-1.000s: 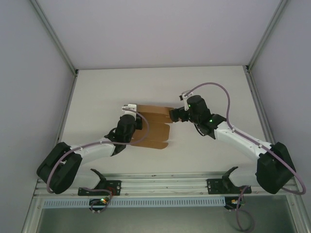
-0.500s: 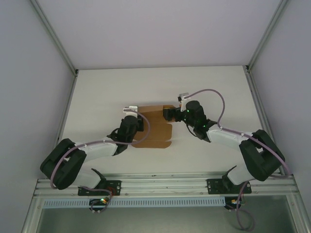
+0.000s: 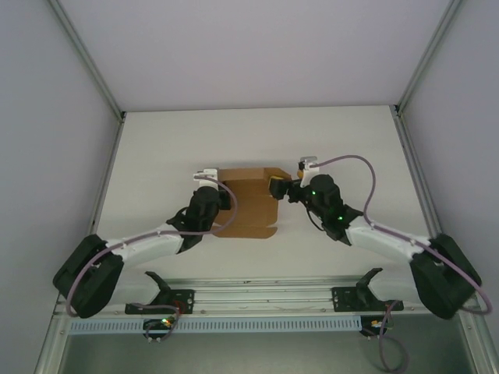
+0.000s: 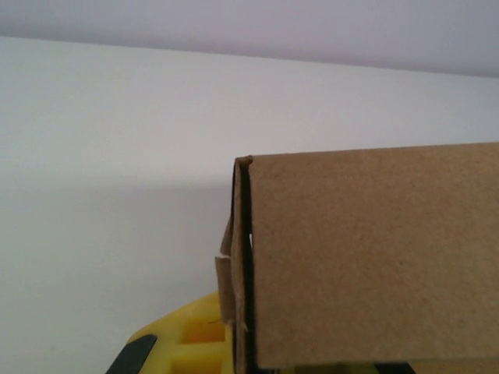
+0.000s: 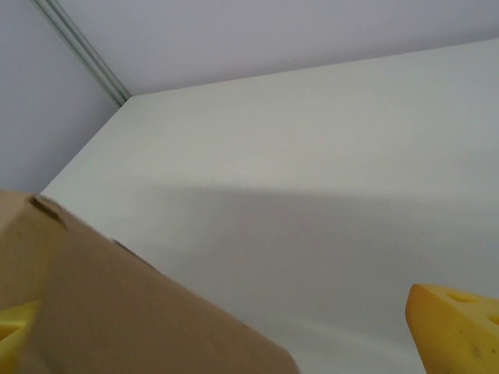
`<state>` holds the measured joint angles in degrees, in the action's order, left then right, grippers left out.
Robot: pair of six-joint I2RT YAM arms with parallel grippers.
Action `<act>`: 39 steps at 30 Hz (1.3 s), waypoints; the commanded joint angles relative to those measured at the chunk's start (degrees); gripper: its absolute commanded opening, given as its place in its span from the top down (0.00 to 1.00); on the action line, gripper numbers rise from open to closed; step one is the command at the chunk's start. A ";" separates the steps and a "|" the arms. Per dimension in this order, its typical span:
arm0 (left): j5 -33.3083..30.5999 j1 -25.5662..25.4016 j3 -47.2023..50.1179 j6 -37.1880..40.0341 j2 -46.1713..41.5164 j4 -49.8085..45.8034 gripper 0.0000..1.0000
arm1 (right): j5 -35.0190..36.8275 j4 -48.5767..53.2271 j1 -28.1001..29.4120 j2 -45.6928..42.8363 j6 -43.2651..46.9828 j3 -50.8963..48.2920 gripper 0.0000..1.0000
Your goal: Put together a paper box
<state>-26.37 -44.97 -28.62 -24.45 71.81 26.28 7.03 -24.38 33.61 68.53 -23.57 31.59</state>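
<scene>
One brown paper box point(image 3: 249, 206) is held over mid-table, an arm at each side.
From above: a single piece of plain matte cardboard, roughly rectangular with rounded flaps along its right edge, held up above the smooth white table point(image 3: 351, 140). The left gripper point(image 3: 224, 204) is at its left edge, the right gripper point(image 3: 277, 187) at its far right corner. From the left wrist: a flat, grainy cardboard panel point(image 4: 374, 257) with a folded edge fills the lower right, one yellow fingertip point(image 4: 187, 343) beneath it, pinched closed on the box. From the right wrist: two yellow fingertips point(image 5: 460, 327) stand spread wide, and a cardboard corner point(image 5: 117, 312) covers the left one, not gripped.
</scene>
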 commanded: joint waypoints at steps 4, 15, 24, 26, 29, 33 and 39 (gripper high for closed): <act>-3.88 0.16 -0.77 0.32 -6.53 -4.65 1.00 | 5.04 18.84 0.23 -9.58 1.87 -2.35 0.00; -1.94 0.22 -0.23 -0.03 -8.72 -6.16 1.00 | 7.75 1.94 0.25 -4.03 1.16 -4.17 0.00; -0.76 0.25 0.05 -0.87 -8.02 -5.29 1.00 | 4.41 -11.42 1.11 3.18 1.59 -3.37 0.00; -0.11 0.17 -0.09 -0.78 -7.84 -5.10 1.00 | 3.35 -12.34 1.28 4.60 1.38 -2.70 0.00; -0.17 0.15 0.02 -1.34 -7.91 -5.11 1.00 | 1.15 -13.35 1.37 6.04 1.83 -1.74 0.00; 0.51 0.29 0.32 -2.42 -7.47 -3.09 1.00 | -1.22 -13.58 1.91 8.31 2.15 0.40 0.00; 1.02 0.20 -0.21 -4.05 -6.56 -3.27 1.00 | -0.07 -13.13 4.69 13.74 4.39 4.90 0.00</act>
<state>-26.74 -44.93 -28.60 -26.46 64.95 21.52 7.07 -35.92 37.08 80.03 -21.17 34.15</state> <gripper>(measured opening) 0.062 0.995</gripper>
